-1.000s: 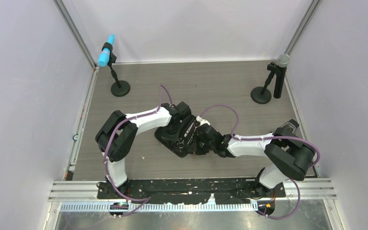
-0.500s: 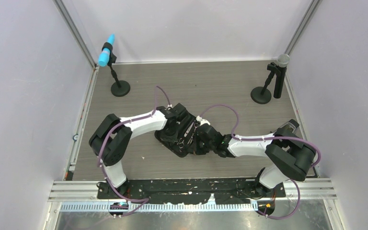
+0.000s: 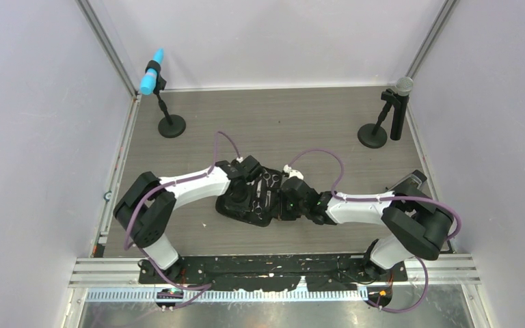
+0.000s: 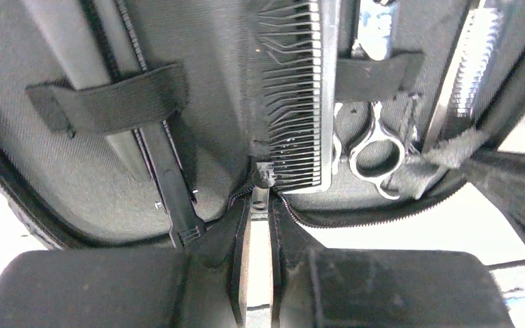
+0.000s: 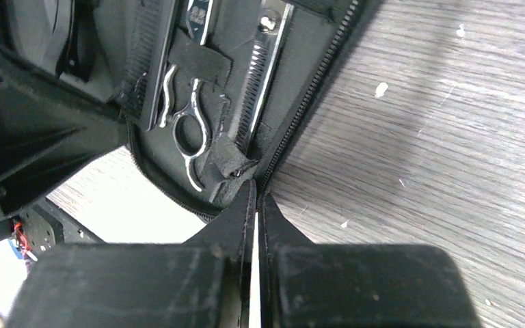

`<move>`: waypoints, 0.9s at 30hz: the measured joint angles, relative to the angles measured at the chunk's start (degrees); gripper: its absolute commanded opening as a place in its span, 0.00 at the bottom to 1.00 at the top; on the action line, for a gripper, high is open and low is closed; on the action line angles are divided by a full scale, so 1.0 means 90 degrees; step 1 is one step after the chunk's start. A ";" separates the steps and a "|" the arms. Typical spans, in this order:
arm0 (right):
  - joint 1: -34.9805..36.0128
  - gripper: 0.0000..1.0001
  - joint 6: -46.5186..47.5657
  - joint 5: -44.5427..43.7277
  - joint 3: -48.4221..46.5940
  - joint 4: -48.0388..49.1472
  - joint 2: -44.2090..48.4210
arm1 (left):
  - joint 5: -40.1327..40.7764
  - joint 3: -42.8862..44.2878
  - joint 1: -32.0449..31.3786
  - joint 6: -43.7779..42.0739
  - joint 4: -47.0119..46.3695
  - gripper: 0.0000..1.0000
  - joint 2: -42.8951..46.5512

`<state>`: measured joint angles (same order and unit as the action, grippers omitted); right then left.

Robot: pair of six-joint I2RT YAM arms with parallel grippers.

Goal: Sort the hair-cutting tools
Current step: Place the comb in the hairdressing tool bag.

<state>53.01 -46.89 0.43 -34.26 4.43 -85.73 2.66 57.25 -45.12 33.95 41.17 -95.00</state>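
Left pincer (image 4: 260, 205) has its fingers almost together, nipping the zip edge of the open zip case (image 4: 14, 137) right by the slider. On the other side, my right pincer (image 5: 255, 191) is fully closed, and as far as I can tell it has the case's zippered rim caught between its tips.

All the tools I can find are inside the case, which lies open on the counter (image 5: 417, 137) between the two arms. The comb (image 4: 301, 102) stands along the middle. The scissors (image 4: 376, 154) sit just beside it under an elastic strap (image 4: 376, 72), with a toothed blade (image 5: 263, 68) next along. A slim black clip (image 4: 167, 171), I think, is tucked under the left-hand strap.

I see no tool loose on the counter. My reading is that if each piece belongs in its strap, the sorting is mostly done and only the case remains to handle. If they must be laid out, all of it is left.
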 measured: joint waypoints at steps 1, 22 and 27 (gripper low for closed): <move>0.0000 0.05 -0.0005 -0.0034 0.0000 -0.0015 0.0002 | -0.0041 -0.0058 -0.0029 0.0000 0.0012 0.00 0.0063; 0.0000 0.05 0.0068 -0.0459 -0.0005 -0.0549 0.0274 | -0.0663 -0.0576 -0.0945 0.0651 0.0444 0.00 0.0935; 0.0000 0.07 0.0134 -0.0493 0.0024 -0.0559 0.0427 | -0.0437 -0.0699 -0.0974 0.0831 0.0685 0.24 0.1401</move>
<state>53.01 -45.69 -4.01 -34.04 -0.60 -81.89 -1.28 50.96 -53.89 41.43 47.33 -82.39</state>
